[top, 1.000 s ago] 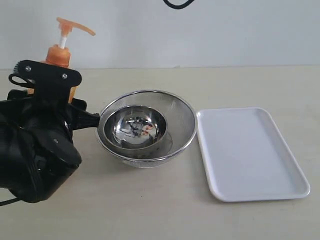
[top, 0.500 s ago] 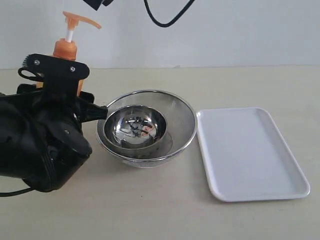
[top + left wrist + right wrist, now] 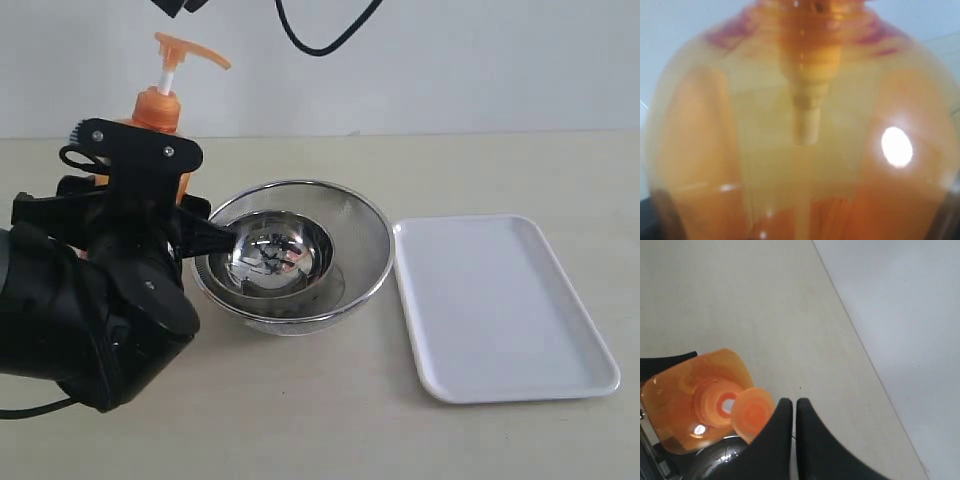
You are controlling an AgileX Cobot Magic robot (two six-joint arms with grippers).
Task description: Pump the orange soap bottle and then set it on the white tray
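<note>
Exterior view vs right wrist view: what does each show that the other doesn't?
Exterior only: the white tray, right of the nested steel bowls, and the whole left arm in front of the bottle. Right wrist only: the right gripper, fingertips together, beside the pump head, seen from above. Both: the orange soap bottle, the table, and at least a sliver of the bowls.

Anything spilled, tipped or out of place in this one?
Nothing stands out. The soap bottle is held upright, no spill shows, the small bowl sits nested in the mesh bowl, and the tray lies flat beside them.
</note>
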